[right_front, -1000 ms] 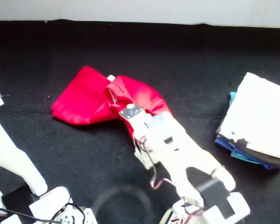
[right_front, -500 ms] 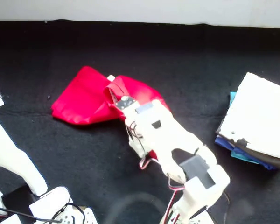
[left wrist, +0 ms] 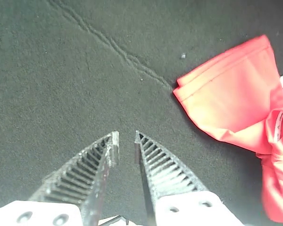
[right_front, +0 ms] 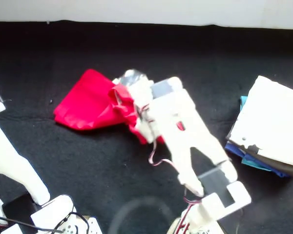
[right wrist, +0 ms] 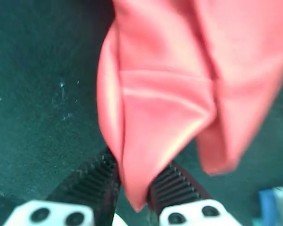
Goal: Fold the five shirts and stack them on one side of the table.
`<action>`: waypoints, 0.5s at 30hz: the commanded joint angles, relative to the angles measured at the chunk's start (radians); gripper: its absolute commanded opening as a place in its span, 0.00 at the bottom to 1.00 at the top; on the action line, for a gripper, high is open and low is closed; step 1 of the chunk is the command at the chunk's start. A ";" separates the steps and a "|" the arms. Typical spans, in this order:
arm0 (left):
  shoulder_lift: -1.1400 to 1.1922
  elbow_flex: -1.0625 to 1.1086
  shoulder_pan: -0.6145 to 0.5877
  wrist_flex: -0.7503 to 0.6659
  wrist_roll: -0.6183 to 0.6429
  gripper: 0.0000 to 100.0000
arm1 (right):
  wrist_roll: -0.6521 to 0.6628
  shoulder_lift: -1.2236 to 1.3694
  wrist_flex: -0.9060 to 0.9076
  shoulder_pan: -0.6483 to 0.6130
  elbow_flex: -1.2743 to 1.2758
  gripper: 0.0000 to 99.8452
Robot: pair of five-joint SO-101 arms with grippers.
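Observation:
A red shirt (right_front: 85, 105) lies crumpled left of the table's middle. My right gripper (right_front: 128, 90) is over its right part, shut on a fold of the fabric and holding it off the table. In the right wrist view the red shirt (right wrist: 165, 94) hangs from between the right gripper (right wrist: 134, 183) fingers. My left gripper (left wrist: 126, 139) hovers over bare black table with only a narrow gap between its fingers and nothing in them. In that view the red shirt (left wrist: 236, 94) lies off to one side, apart from the gripper. The left arm (right_front: 10, 165) stands at the near left.
A stack of folded shirts (right_front: 273, 129), a white one on top, sits at the right edge of the black table (right_front: 195, 53). Cables and the arm bases (right_front: 58, 214) crowd the near edge. A white wall runs along the far side.
The right gripper has moved toward the far side and a little left, carrying the red fold up and over the rest of the shirt. The left arm has not moved.

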 commanded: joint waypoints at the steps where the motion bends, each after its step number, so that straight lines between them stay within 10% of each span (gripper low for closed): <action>1: -0.024 0.059 0.077 0.000 0.003 0.08 | 0.041 -0.130 0.099 0.091 -0.200 0.01; 15: -0.022 0.552 0.432 -0.278 0.003 0.08 | -0.011 -0.232 0.125 0.403 -0.791 0.01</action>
